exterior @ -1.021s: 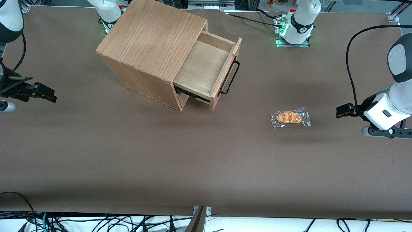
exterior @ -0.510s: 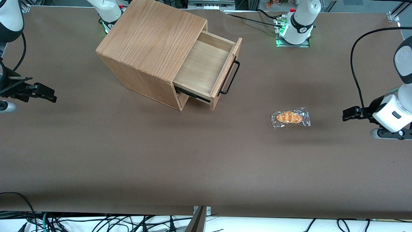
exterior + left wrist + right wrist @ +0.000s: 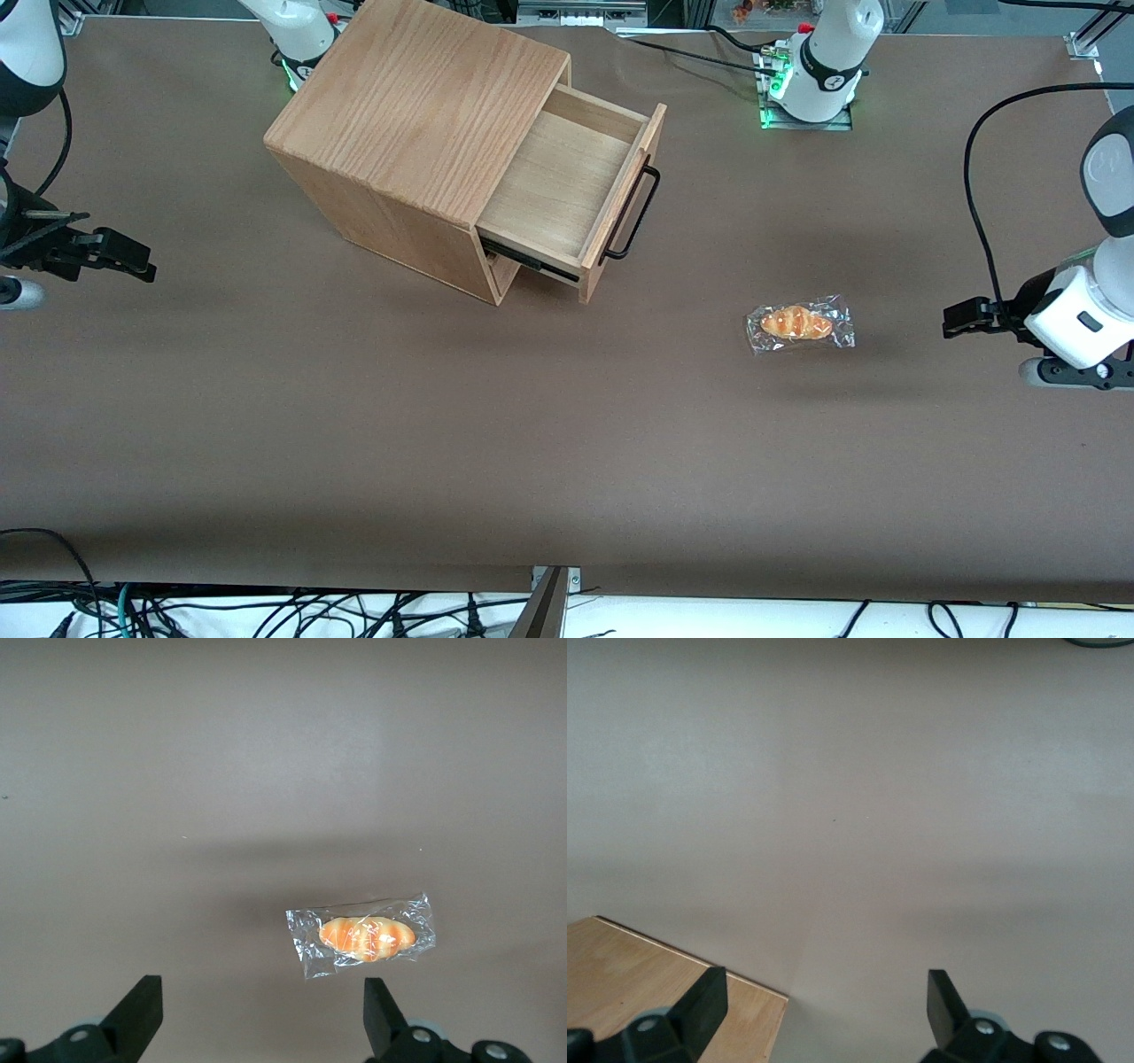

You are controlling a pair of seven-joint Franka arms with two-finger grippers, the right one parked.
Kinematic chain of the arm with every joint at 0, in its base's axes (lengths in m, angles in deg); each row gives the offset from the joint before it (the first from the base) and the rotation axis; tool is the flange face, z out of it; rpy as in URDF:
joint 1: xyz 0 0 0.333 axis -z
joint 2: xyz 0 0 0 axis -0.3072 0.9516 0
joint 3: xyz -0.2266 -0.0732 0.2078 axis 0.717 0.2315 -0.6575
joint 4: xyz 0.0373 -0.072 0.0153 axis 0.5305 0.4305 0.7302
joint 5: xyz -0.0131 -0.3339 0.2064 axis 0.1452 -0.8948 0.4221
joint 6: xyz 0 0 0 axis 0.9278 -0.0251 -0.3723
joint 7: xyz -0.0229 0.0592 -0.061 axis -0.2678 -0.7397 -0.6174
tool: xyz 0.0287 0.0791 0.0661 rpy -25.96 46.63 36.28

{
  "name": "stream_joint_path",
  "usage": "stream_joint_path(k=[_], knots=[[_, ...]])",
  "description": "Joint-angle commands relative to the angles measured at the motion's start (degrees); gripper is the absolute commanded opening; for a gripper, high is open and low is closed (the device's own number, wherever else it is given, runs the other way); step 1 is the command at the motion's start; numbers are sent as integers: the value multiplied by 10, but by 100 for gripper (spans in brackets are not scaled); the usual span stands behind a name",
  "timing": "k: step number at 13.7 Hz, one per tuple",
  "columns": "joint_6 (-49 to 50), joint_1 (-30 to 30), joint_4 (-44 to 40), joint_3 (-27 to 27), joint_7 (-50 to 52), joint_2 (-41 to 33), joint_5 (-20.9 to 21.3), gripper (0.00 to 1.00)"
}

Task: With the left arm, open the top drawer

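Looking at it from where I'm standing, here's the rundown:

Top drawer: the top drawer (image 3: 567, 190) is pulled well out of the box, so you can see straight down onto its pale plywood floor, and nothing is lying in it.

Handle: the long black bar handle (image 3: 632, 215) runs along the wood front, with nothing touching it.

Box: the oak cube box (image 3: 416, 115) sits skewed on the bench, toward the edge farther from the front camera, with its drawer front turned toward the working arm's end. Below the open drawer the lower section of the box front looks closed, with a black slide rail showing along the drawer's side.

Bread: a small orange bread roll in a clear wrapper (image 3: 800, 323) lies flat on the bench, nearer the front camera than the drawer and well apart from it, between the box and the working arm. It shows in the left wrist view too (image 3: 363, 935).

Left arm: the left arm (image 3: 1085, 301) is out at its own end of the bench, well away from the box.

Gripper: the gripper (image 3: 961, 315) hangs above the brown surface, pointing almost straight down, clear of the bread roll.

Fingers: the fingers (image 3: 142, 1014) are spread wide in the left wrist view, holding nothing, with bare bench between them.

Bench: the brown-covered bench (image 3: 443, 425) carries just the box and the wrapped roll.
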Motion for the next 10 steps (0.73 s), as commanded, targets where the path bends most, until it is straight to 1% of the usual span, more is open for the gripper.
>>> stream_joint_path(k=[1,3,10], knots=[[-4,6,-5,4,1,7,6,100],[-4,15,-5,3,2,8,-6,100],[-2,13,-2,2,-4,8,-5,100]])
